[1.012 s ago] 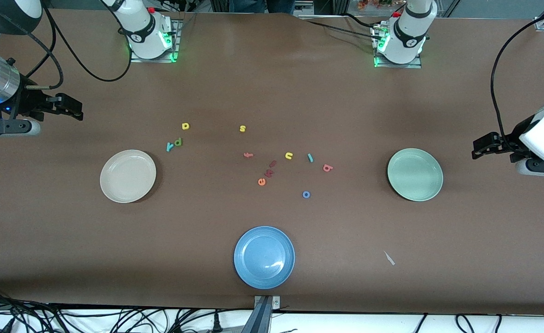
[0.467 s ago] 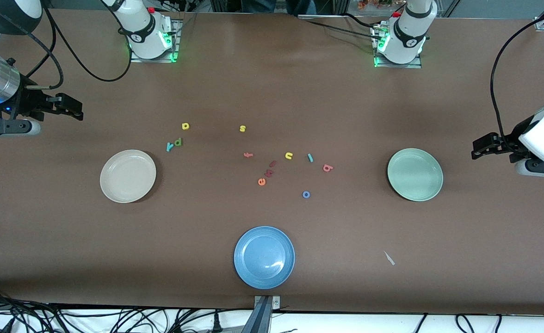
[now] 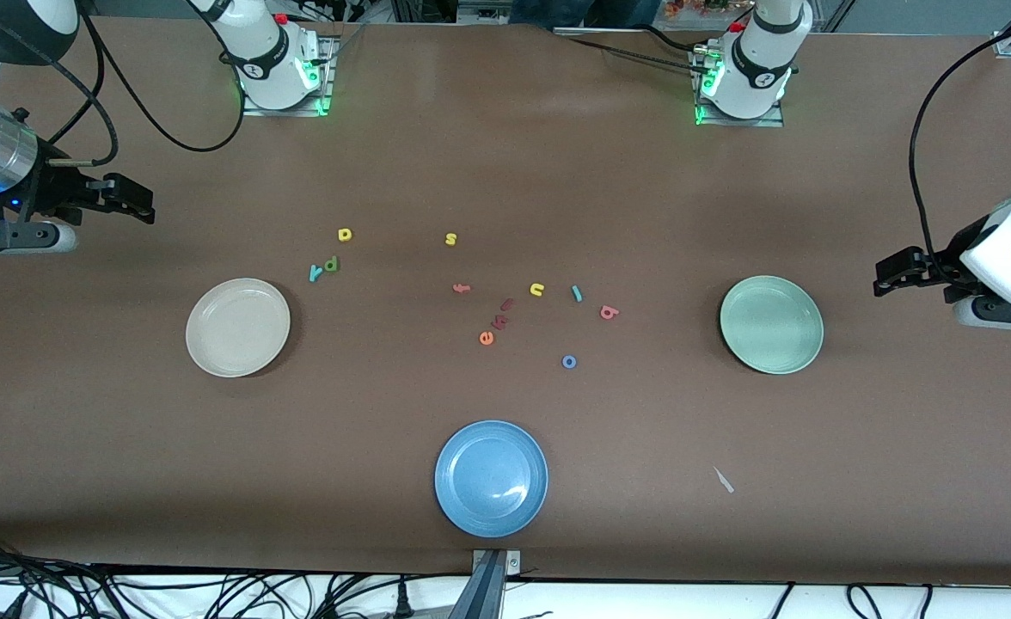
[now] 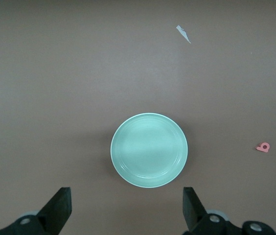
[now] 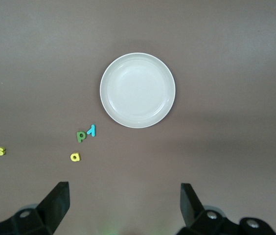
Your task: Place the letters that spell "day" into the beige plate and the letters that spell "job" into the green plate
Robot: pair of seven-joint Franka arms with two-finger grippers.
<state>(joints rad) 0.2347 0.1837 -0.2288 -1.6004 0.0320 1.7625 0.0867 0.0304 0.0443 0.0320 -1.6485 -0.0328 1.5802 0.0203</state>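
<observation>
The beige plate (image 3: 237, 327) (image 5: 137, 90) lies toward the right arm's end, the green plate (image 3: 770, 324) (image 4: 149, 150) toward the left arm's end; nothing lies in either. A yellow letter (image 3: 345, 234), a green one (image 3: 331, 263) and a teal y (image 3: 315, 273) lie just farther from the front camera than the beige plate. The teal j (image 3: 576, 293), salmon b (image 3: 609, 312) and blue o (image 3: 569, 362) lie mid-table. My right gripper (image 3: 136, 199) (image 5: 123, 193) hangs open beside the beige plate. My left gripper (image 3: 888, 277) (image 4: 126, 198) hangs open beside the green plate.
A blue plate (image 3: 491, 478) sits near the table's front edge. A yellow s (image 3: 450, 239), red f (image 3: 462, 288), yellow u (image 3: 537, 290), orange e (image 3: 487, 338) and two dark red letters (image 3: 502, 314) lie mid-table. A pale scrap (image 3: 723, 480) lies nearer the front camera than the green plate.
My left gripper has edged very slightly toward the green plate. The right arm, plates and letters have not moved.
</observation>
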